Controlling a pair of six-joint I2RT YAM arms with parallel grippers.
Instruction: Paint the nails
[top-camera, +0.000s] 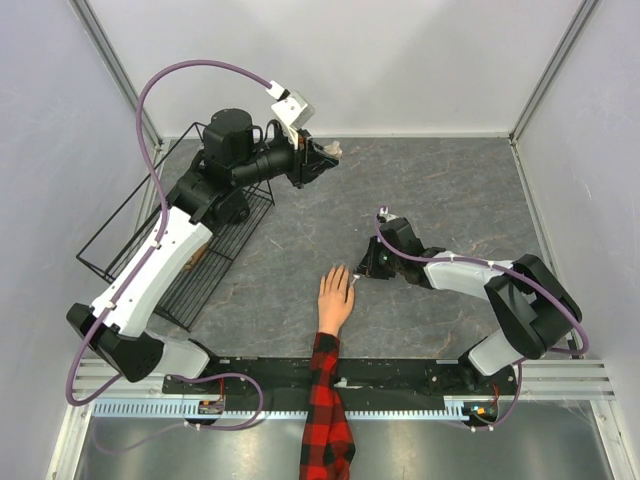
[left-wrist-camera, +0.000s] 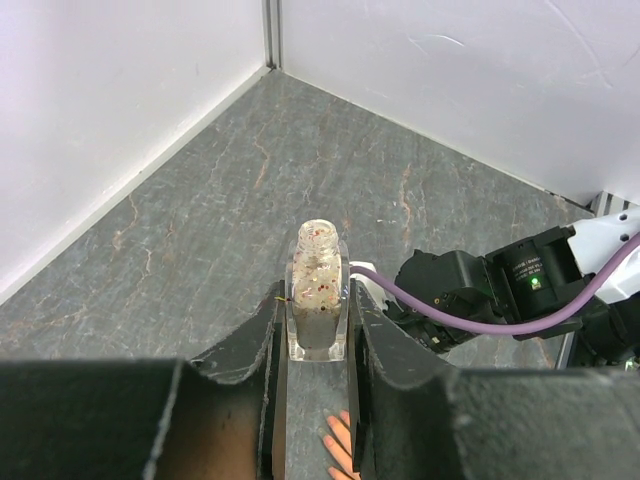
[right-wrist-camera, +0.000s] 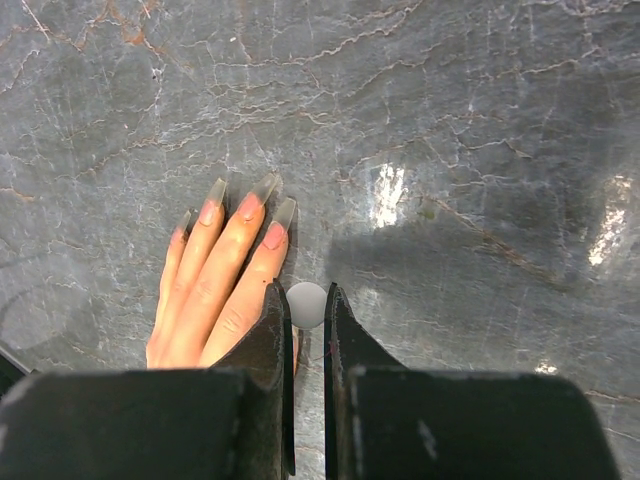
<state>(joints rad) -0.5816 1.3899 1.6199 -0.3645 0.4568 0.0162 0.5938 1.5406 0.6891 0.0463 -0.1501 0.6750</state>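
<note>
just beside the right gripper (right-wrist-camera: 306, 300) lie the nails (right-wrist-camera: 247, 206).

A peach-skinned mannequin hand (right-wrist-camera: 215, 290) lies flat on the grey, marble-veined desk (right-wrist-camera: 450, 120), its fingers pointing toward the top of the frame. Its long, translucent nails (right-wrist-camera: 262, 188) overhang the fingertips, and three show pink at the base. The black right claw (right-wrist-camera: 304, 294) reaches in from the bottom edge, jaws drawn close on a small white round piece (right-wrist-camera: 307, 306). The claw finger nearer the hand overlaps the hand's edge. Bright glare patches mark the desk further right.
</note>
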